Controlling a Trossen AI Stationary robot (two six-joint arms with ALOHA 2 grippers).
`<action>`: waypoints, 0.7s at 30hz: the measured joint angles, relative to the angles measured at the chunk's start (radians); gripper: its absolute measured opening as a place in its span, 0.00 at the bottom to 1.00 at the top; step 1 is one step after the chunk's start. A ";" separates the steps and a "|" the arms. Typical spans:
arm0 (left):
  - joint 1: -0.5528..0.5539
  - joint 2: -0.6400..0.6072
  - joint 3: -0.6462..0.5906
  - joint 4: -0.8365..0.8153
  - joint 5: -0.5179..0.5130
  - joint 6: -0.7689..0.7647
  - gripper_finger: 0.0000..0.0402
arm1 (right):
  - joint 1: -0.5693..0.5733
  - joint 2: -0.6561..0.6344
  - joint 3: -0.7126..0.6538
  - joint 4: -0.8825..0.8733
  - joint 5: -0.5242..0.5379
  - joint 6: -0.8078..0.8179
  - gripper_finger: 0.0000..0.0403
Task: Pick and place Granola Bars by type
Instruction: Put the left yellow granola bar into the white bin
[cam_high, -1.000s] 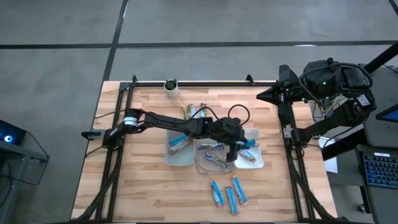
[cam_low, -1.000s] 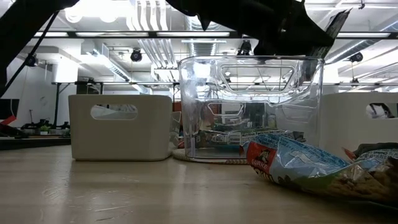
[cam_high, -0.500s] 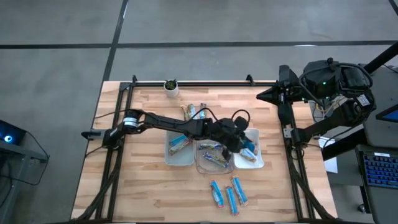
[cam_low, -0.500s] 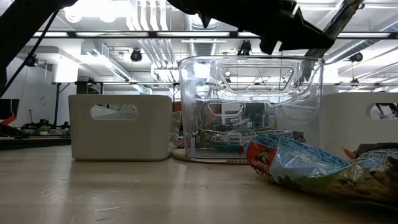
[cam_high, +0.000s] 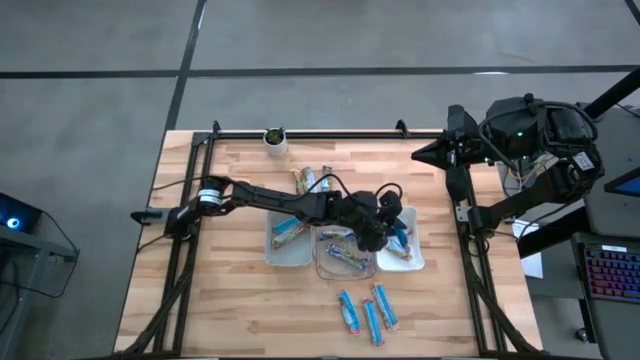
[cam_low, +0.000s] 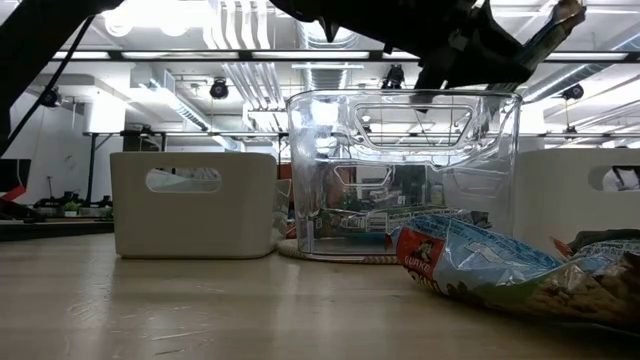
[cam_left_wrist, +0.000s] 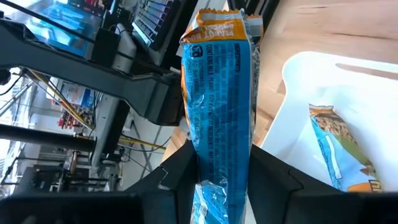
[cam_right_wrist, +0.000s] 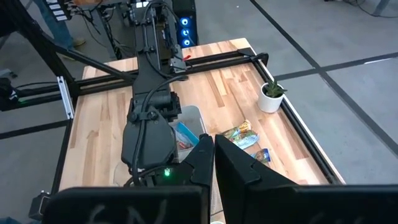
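**Left arm carries blue bar over right tray**

Since a second ago the left gripper (cam_high: 392, 222) has turned its wrist almost in place, and still hangs over the right white tray's left part. Its fingers (cam_left_wrist: 273, 177) are clamped on a blue granola bar (cam_left_wrist: 219, 93), gripped low on the wrapper with the orange end sticking out past the fingertips. Wrist view shows another blue bar (cam_left_wrist: 339, 152) lying inside the right white tray beneath.

Left white tray (cam_high: 272, 252) holds a blue bar too. Clear middle tray has a few bars in it, colours hard to tell from above. Three blue bars (cam_high: 365, 312) lie loose on the table in front of the trays, close together. Three bars (cam_high: 312, 179) lie behind the trays, near the small potted plant (cam_high: 274, 138) at the table's back edge.

Right gripper (cam_right_wrist: 213, 163) is parked over the table's back-right part, raised, fingers closed together with nothing between them.
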 joint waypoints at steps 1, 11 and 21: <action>0.000 0.000 0.000 0.000 0.000 0.004 0.26 | 0.000 0.000 -0.002 0.000 0.000 0.000 0.02; 0.000 0.000 -0.006 -0.012 0.006 0.073 0.26 | 0.000 0.000 -0.005 0.001 0.000 0.026 0.02; 0.000 0.000 -0.012 -0.084 0.043 0.084 0.26 | 0.000 0.000 -0.005 0.002 0.000 0.026 0.02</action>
